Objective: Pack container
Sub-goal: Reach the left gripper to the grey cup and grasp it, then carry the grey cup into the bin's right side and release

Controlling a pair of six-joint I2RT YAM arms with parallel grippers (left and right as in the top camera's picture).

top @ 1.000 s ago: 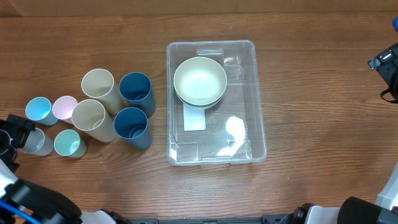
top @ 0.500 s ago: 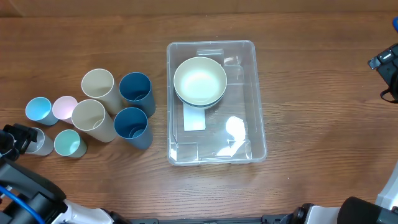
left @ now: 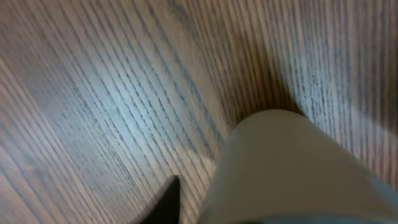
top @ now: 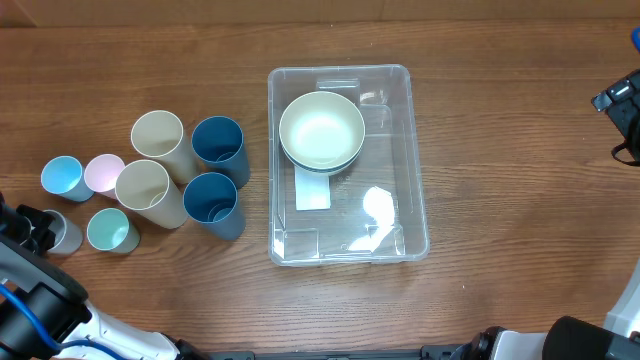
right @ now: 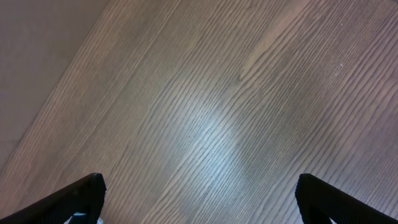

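The clear container (top: 408,160) lies in the middle of the table with a cream bowl (top: 321,130) in its far half and a white label on its bottom. At the left edge, my left gripper (top: 38,228) sits on the left rim of a small grey cup (top: 66,238) and looks shut on it. The left wrist view shows that cup (left: 292,168) filling the lower right, with one black fingertip (left: 169,198) beside it and the other hidden. My right gripper (right: 208,205) is open over bare wood at the far right (top: 620,105).
Left of the container stand two tall beige cups (top: 158,135), two dark blue cups (top: 218,140), and small light blue (top: 61,177), pink (top: 104,172) and mint (top: 111,231) cups. The mint cup is right beside the grey one.
My left gripper has moved down toward the near edge and closed at the grey cup, which has shifted slightly the same way. The right arm has not moved.
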